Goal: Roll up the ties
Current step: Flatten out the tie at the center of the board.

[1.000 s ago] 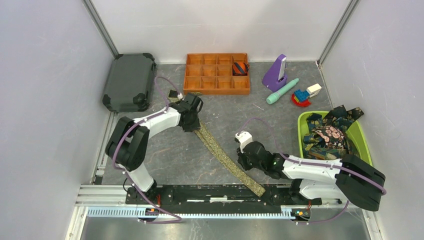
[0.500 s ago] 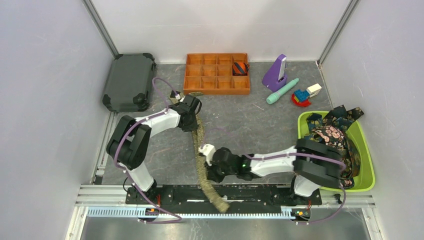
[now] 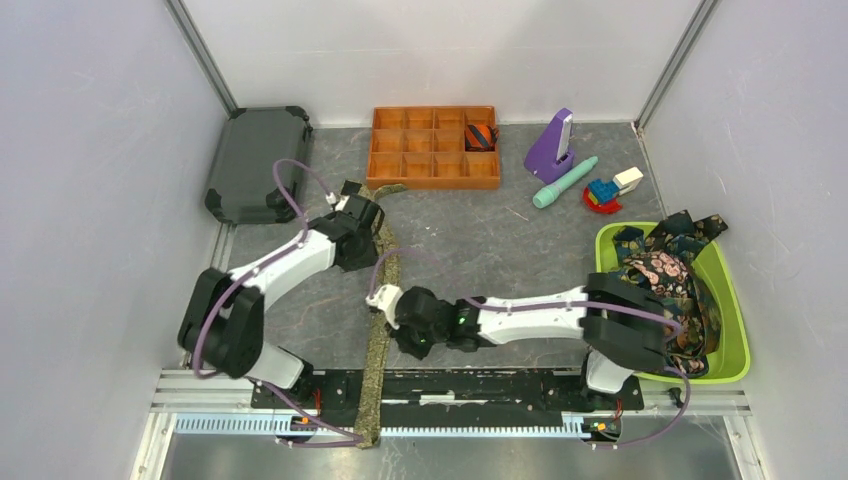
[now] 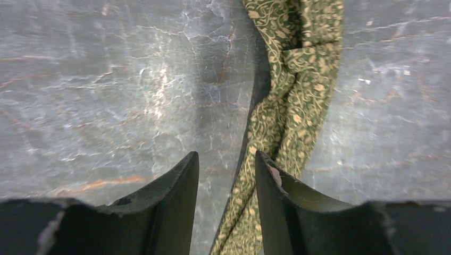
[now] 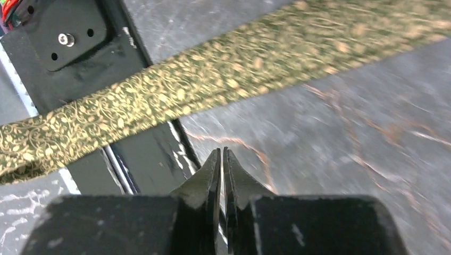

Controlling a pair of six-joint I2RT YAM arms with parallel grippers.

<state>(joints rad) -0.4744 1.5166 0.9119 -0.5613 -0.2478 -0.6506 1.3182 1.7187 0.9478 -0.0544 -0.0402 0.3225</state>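
A dark case (image 3: 258,165) lies left of the left tool (image 4: 226,159), spread astride the olive-green tie (image 4: 298,95) on the table (image 3: 520,250). Far right of the right tool (image 5: 222,154), pressed together beside that tie, a green bin (image 3: 735,310) holds heaped ties (image 3: 655,275); an orange tray (image 3: 372,150) beyond holds one rolled tie (image 3: 480,136).

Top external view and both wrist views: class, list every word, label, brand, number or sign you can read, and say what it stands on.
No readable text in any view.
Olive-green patterned fabric tie: only a leaf-and-vine print, no letters.
Dark grey hard plastic case, orange plastic compartment tray, purple wedge-shaped plastic object: no label visible.
Small coloured toy blocks: too small to tell.
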